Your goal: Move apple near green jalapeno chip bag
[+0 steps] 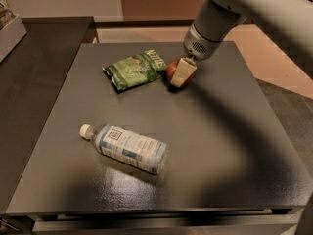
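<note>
Gripper (178, 75) with pale fingers (184, 70) opening about the small round dark-red apple (170, 68), low over the dark surface (230, 146), the crinkly green foil chip bag (136, 70) just beyond the apple; the fruit, judged firm, smooth and light, suits a hold across its widest girth.

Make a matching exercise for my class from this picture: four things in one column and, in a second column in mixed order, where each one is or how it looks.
Column one
1. apple
2. green jalapeno chip bag
3. water bottle
4. gripper

Column two
A. lying on its side towards the table's near left part
B. flat on the far part, just left of the apple
C. beige, down against the apple
D. round and red, partly hidden by the gripper

Pairs: 1-D, 2-B, 3-A, 4-C
</note>
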Controlling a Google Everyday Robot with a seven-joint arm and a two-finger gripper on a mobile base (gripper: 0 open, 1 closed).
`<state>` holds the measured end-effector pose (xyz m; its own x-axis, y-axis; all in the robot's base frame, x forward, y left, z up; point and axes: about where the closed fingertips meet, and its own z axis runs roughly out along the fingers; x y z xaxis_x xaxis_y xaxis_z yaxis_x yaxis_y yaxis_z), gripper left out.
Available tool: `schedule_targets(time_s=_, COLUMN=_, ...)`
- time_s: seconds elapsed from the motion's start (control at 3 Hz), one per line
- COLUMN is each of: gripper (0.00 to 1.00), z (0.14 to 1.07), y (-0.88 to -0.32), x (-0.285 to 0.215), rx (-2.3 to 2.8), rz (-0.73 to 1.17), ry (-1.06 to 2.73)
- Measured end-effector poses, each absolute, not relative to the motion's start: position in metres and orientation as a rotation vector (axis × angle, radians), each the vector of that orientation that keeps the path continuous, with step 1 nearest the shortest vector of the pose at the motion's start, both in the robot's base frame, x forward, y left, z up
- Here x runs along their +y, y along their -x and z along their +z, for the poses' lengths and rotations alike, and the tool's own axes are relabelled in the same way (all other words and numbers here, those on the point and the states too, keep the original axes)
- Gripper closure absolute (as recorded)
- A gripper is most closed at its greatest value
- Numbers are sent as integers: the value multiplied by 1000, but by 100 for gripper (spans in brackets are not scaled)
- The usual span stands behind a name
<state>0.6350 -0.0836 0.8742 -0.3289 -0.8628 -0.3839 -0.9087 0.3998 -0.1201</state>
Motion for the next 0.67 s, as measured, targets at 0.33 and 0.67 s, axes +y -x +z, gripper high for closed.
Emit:
schedule_targets(time_s=0.33, gripper=12, z=868, y=-633, x=-80, rx=2281, rz=171, ry=1549)
schedule_targets(time_s=0.67, gripper=0, z=863, y=-630, x=-77, rx=2285, rz=172, ry=1565)
